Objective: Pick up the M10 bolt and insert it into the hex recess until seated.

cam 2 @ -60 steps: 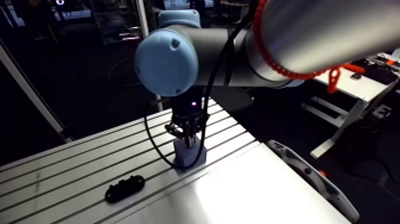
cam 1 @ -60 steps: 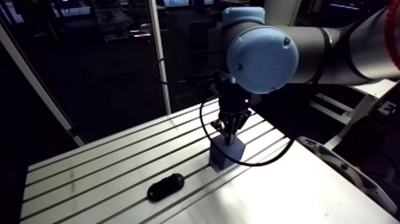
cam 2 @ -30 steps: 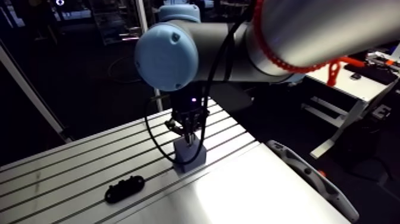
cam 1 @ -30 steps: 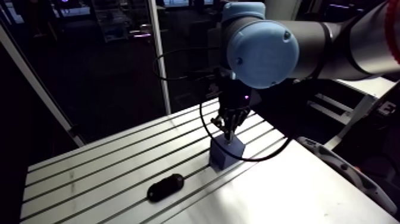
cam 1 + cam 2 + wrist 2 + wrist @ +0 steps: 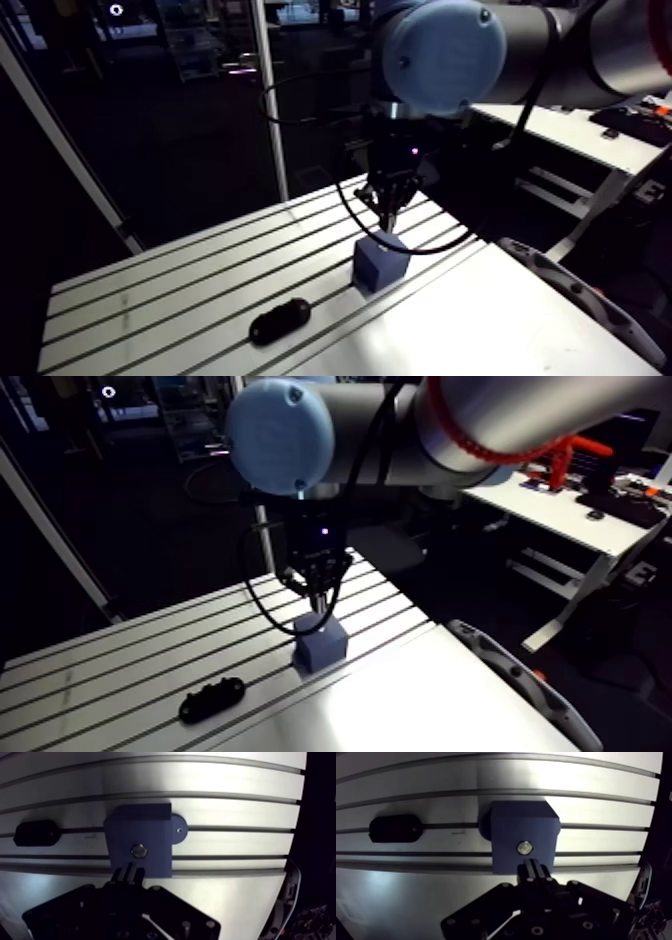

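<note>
Bolt [image 5: 524,847], small steel M10 hex-head, looks seated in the dark-blue plastic block [image 5: 380,268], lower centre of arm-view frame; jaws closed narrow, empty, just above it; rigid, slick, dense part: grip across head flats.

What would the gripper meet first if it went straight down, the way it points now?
Most likely the top of the blue block, at or near the bolt head that sits in its recess. The gripper hangs above it; the exact spot is unclear.
</note>
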`<control>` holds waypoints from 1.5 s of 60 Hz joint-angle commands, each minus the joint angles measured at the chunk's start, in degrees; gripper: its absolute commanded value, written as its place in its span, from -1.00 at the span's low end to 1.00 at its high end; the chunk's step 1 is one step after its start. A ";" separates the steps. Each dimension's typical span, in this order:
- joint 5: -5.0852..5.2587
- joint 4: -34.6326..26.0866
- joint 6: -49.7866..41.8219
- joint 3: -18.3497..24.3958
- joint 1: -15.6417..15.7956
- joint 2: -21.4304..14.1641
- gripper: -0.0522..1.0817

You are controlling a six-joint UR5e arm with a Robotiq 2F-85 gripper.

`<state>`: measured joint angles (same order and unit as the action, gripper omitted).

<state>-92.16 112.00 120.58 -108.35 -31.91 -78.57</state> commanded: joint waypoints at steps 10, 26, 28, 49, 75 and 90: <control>-0.27 -10.06 -10.53 6.09 5.26 -3.73 0.99; -0.43 -11.14 -11.80 7.12 9.94 -7.79 0.98; -0.36 -11.14 -11.81 7.37 10.30 -8.31 0.98; 0.26 -12.63 -11.63 8.80 15.34 -11.31 0.72; 1.28 -16.72 -15.19 9.58 17.22 -14.28 -0.90; 1.42 -23.07 -16.29 12.48 17.46 -14.10 -0.89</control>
<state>-91.00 93.61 105.41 -97.83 -14.72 -92.58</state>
